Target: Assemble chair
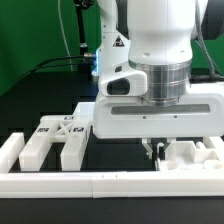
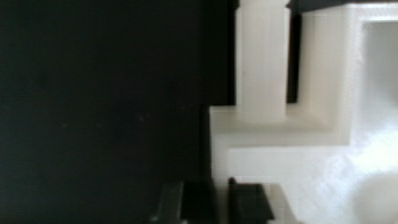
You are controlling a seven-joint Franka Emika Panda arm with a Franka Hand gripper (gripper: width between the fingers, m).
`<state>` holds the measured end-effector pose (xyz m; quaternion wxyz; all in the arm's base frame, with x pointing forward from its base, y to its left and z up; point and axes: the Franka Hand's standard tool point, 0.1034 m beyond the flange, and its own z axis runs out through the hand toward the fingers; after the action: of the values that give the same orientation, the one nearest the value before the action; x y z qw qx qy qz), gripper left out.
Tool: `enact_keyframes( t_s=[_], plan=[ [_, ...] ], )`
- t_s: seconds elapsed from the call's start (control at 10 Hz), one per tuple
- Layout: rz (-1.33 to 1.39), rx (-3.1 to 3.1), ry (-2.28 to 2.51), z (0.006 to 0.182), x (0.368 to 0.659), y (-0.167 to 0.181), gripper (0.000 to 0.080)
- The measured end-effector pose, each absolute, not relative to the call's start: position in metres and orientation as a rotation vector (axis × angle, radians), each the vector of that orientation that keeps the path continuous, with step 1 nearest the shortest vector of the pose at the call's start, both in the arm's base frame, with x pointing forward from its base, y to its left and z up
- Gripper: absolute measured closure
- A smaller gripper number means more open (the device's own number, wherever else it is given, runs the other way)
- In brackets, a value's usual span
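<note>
Border rail (image 1: pixel 100 183) foremost, X-braced panel (image 1: pixel 62 129) behind, closed claw (image 1: pixel 153 150) beside blocky pieces (image 1: pixel 190 156).

The dark worktop (image 1: pixel 115 156) lies open between the braced panel (image 1: pixel 55 138) on the exterior view's left and the clustered white blocks (image 1: pixel 192 155) on its right. The closed pincer (image 1: pixel 153 150) hangs low just beside those blocks. A long white rail (image 1: pixel 90 183) bars the front edge.

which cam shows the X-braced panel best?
Exterior view: the X-braced panel lies whole at that view's left, tags visible, apart from the gripper. The wrist view shows only blocky white pieces against the dark table; no X-brace shows there.
</note>
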<state>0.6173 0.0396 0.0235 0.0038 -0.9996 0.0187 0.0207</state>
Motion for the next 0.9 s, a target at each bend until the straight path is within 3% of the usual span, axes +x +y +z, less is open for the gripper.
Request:
enact_keyframes(
  t_s=[0.1,0.2,0.3,0.5,0.9],
  plan=[
    [0.065,-3.133,0.059,0.0233,0.6172,0.0397,0.0689],
    [0.065,-3.133,0.058,0.0233,0.6172,0.0397,0.0552],
    [0.065,-3.133,0.058,0.0233,0.6172,0.0397,0.0552],
    [0.065,-3.133,0.058,0.0233,0.6172,0.0397,0.0209],
    [0.065,-3.133,0.058,0.0233,0.6172,0.0397,0.0152]
  ],
)
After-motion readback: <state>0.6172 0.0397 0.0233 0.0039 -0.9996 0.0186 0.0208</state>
